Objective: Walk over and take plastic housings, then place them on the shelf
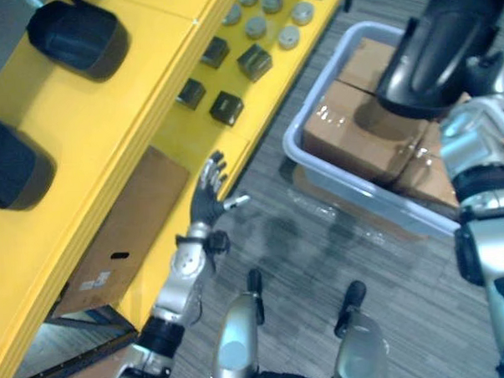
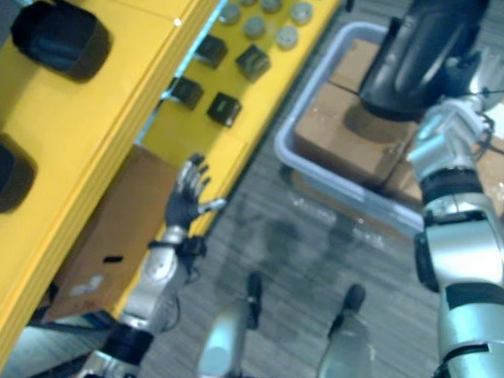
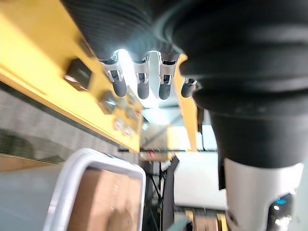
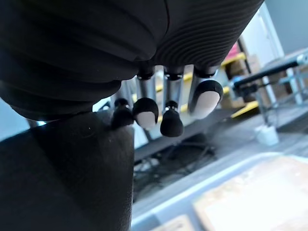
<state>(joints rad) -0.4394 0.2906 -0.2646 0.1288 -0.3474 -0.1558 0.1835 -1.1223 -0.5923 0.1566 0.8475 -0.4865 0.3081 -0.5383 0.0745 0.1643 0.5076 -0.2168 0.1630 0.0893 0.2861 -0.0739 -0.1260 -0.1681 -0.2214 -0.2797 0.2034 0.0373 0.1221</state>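
The yellow shelf (image 1: 131,94) runs along the robot's left, and a pale bin (image 1: 318,81) packed with cardboard boxes (image 1: 350,126) stands on the floor to its right. The plastic housing (image 1: 446,38) in hand hangs above the bin's far end: a big, dark, hollow shell with rounded corners. The right hand (image 4: 147,96) carries it, fingers bent against its wall. Two more housings (image 1: 76,38) (image 1: 12,162) sit well apart on the shelf's upper level, open sides up. The left hand (image 1: 209,195) is empty, fingers spread and straight, just beside the shelf's lower edge. Small black blocks (image 1: 255,62) and grey discs (image 1: 289,37) lie on the lower level. The housing looks stiff and probably light for its bulk, with a smooth skin that may slip in a pinch. The rim or a side wall seems the best hold, with fingers hooked inside. Its width will likely make it swing, so a second hand underneath could steady it.
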